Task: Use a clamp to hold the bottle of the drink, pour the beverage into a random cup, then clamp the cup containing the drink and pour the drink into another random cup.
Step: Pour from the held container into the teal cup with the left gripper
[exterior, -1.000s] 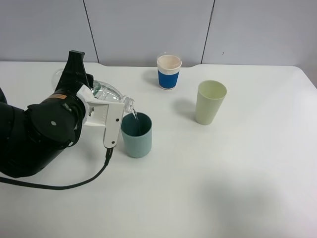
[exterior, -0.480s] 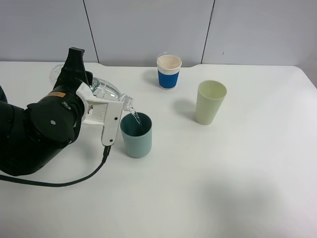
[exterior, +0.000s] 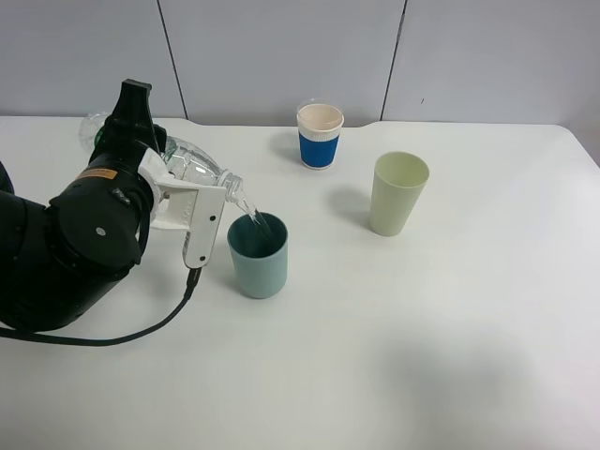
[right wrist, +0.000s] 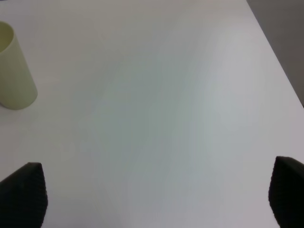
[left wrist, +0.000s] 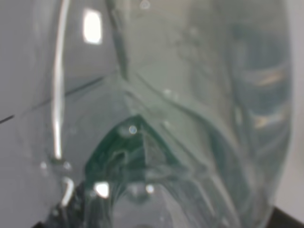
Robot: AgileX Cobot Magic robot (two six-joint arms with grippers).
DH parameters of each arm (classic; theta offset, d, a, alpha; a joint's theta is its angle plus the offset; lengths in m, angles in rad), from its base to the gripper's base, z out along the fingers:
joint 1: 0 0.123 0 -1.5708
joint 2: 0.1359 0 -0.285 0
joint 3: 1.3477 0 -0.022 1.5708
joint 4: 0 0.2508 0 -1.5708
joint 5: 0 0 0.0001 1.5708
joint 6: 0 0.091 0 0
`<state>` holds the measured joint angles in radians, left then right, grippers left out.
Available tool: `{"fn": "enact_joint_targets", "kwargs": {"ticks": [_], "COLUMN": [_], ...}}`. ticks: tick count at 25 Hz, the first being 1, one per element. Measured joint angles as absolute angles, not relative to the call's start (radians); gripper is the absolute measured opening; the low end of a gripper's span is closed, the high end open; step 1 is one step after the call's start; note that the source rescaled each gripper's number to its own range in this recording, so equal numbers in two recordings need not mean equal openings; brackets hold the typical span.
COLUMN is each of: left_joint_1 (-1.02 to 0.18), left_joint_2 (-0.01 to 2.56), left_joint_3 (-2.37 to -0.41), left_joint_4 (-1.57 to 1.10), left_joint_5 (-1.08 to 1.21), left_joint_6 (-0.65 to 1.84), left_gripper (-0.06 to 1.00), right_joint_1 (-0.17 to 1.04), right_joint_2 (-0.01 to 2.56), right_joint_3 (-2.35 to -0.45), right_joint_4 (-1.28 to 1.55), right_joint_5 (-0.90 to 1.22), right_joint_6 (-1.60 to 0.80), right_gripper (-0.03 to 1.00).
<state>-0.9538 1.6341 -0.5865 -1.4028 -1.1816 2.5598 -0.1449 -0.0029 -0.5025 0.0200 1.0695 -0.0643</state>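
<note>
Left gripper: your black-fingered left gripper (exterior: 195,202), on the bulky black arm (exterior: 66,253) at the counter's 9 o'clock side, is closed tight on the small clear plastic bottle (exterior: 187,167).
Bottle: it is tipped over with its base high and its neck pointing toward 4 o'clock. The open mouth is just above the rim of the light teal cylindrical plastic cup (exterior: 258,262). In your left wrist view its clear wall (left wrist: 190,95) fills the picture, with a dark green patch low down.
Beverage: a thin clear stream of liquid (exterior: 253,220) falls from the mouth into the teal cup.
Teal cup: upright on the white counter (exterior: 422,356), a little left of its middle.
Pale cup: the tall tapered yellow-green plastic cup (exterior: 398,194) stands upright at 2 o'clock from the teal cup, well apart from it.
Paper cup: the white paper cup with a blue sleeve (exterior: 320,136) stands at 1 o'clock from the teal cup, near the far edge.
Right gripper: your right gripper (right wrist: 154,192) shows only in its wrist view. Its dark fingertips (right wrist: 23,190) are spread wide over bare counter with nothing between them.
</note>
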Motion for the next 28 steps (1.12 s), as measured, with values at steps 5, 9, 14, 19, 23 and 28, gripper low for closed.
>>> {"fn": "enact_joint_targets", "kwargs": {"ticks": [5,9,14,19,23,28], "left_joint_1": [-0.954,-0.954,-0.954,-0.954,-0.954,-0.954], "left_joint_2": [1.634,1.634,1.634,1.634,1.634,1.634], "left_joint_3": [-0.587,-0.587,-0.587,-0.587,-0.587,-0.587], "left_joint_4": [-1.403,-1.403,-1.395,-1.377,-1.362,-1.32], "left_joint_5": [-1.187,-1.187,-1.188,-1.188,-1.189,-1.205], "left_joint_6": [2.56,2.567,2.594,2.617,2.624,2.638], "left_gripper": [0.0,0.0,0.0,0.0,0.0,0.0], "right_joint_1": [-0.145,-0.145,-0.145,-0.145,-0.145,-0.145], "right_joint_2": [-0.003,-0.003,-0.003,-0.003,-0.003,-0.003], "right_joint_3": [-0.502,-0.502,-0.502,-0.502,-0.502,-0.502], "right_joint_4": [0.02,0.02,0.02,0.02,0.02,0.02], "right_joint_5": [1.069,1.069,1.069,1.069,1.069,1.069], "right_joint_6": [-0.064,-0.064,-0.064,-0.064,-0.064,-0.064], "right_gripper": [0.77,0.77,0.77,0.77,0.77,0.77]}}
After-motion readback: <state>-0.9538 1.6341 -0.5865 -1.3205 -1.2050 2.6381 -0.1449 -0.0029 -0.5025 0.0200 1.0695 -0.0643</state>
